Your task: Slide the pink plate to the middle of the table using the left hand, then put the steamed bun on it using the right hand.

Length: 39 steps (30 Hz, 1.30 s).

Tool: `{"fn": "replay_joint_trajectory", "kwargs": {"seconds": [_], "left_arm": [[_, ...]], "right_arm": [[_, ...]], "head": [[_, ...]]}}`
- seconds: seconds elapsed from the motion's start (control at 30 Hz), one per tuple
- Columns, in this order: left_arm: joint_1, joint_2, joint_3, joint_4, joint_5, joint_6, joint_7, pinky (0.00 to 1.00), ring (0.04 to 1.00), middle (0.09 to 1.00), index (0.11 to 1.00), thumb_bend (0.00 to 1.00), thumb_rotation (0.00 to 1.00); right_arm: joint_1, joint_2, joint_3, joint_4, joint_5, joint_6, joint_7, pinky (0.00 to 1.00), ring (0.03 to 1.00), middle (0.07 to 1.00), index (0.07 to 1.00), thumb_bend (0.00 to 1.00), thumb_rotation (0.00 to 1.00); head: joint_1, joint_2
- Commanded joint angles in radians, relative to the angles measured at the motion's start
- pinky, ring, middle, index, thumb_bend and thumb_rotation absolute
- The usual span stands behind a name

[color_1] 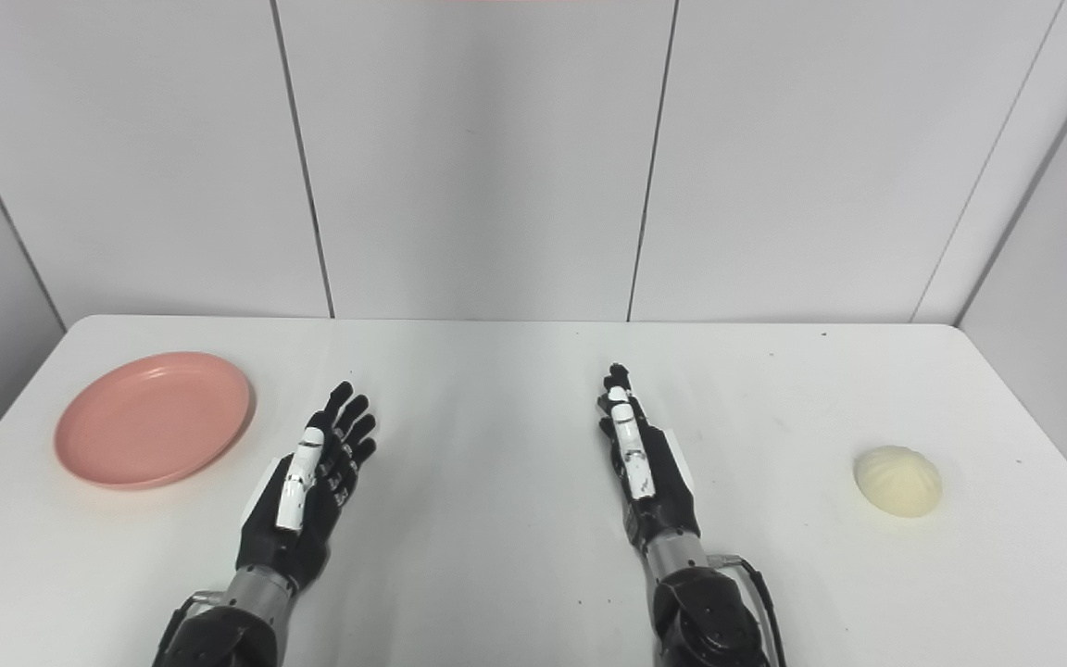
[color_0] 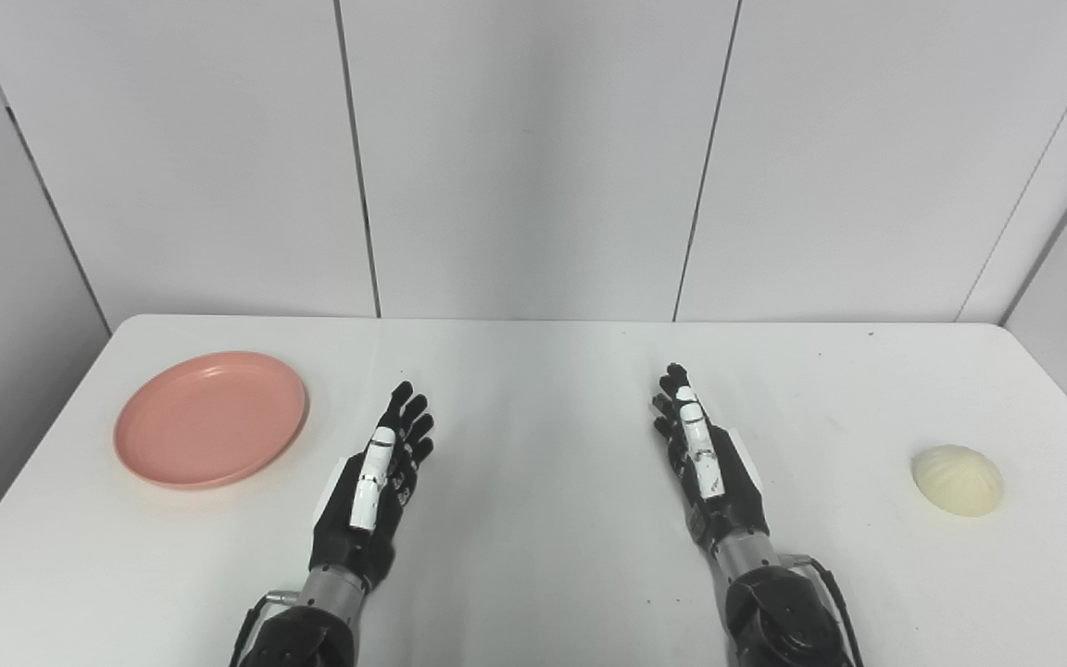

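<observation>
Status: no part of the task appears done. The pink plate (color_0: pixel 210 430) sits on the left portion of the tabletop (color_0: pixel 533 556), near the left edge and well apart from the centre. It is empty. The steamed bun (color_0: pixel 957 479) rests on the right portion of the tabletop, near the right edge, well apart from the plate.

Left robot hand (color_0: pixel 383 477): fingers extended and slightly apart, holding nothing. It lies low over the tabletop, beside the plate's right rim but not touching it. Whether it rests on the surface cannot be told.

Right robot hand (color_0: pixel 702 454): fingers extended, close together, thumb side up, holding nothing. It is right of centre, well apart from the bun.

Outstanding, by judgement: the plate must be slid to the middle by the left robot hand, then the bun grasped and set on it by the right robot hand. Both steps remain.

Surface: white, smooth, with rounded far corners, a few small dark specks, and a soft reflection of the wall. Nothing else stands on it.

Room: plain pale wall panels (color_0: pixel 533 157) with thin dark vertical seams behind the tabletop; angled panels close in at either side.
</observation>
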Motion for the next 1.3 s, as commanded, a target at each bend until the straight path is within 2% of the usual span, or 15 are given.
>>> {"fn": "replay_joint_trajectory", "kwargs": {"seconds": [0.0,1.27], "left_arm": [[0.069,0.010,0.003,0.090,-0.004,0.037,0.001,1.00,0.991,0.998,1.000,0.40,1.00],[0.071,0.010,0.000,0.085,-0.003,0.042,-0.001,1.00,0.990,0.996,1.000,0.41,1.00]], "right_arm": [[0.045,0.009,-0.001,0.062,0.010,-0.014,0.009,1.00,1.000,1.000,1.000,0.17,1.00],[0.047,0.003,0.007,0.059,0.013,-0.006,0.016,1.00,1.000,1.000,1.000,0.18,1.00]], "head": [[0.000,0.000],[-0.001,0.003]]}}
